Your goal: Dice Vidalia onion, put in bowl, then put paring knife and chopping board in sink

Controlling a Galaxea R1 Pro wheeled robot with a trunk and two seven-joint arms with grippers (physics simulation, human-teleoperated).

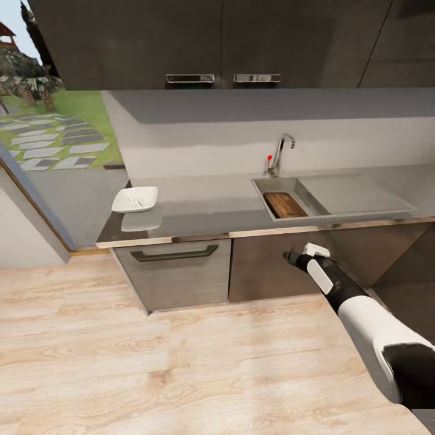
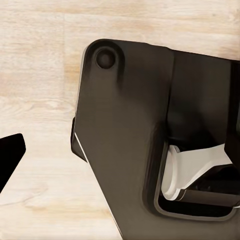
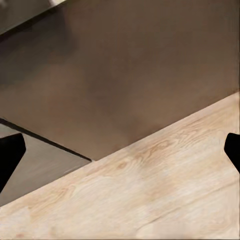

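The brown chopping board (image 1: 286, 205) lies inside the basin of the grey sink (image 1: 362, 196), below the chrome tap (image 1: 281, 152) with its red knob. At the countertop's (image 1: 211, 208) left end stands the white square bowl (image 1: 124, 202), holding small pale onion dice (image 1: 136, 200). The paring knife is out of view. My right gripper (image 1: 289, 258) hangs in front of the dark cabinet under the sink, below counter height; in the right wrist view its fingertips (image 3: 9, 155) stand wide apart with nothing between them. In the left wrist view one dark fingertip (image 2: 11, 152) sits at the edge, over the floor beside my own dark body.
A drawer front with a black handle (image 1: 174, 252) sits under the counter at left. Dark wall cabinets (image 1: 223, 42) hang above. Light wooden floor (image 1: 151, 362) stretches before the counter. A window wall at far left looks onto a garden.
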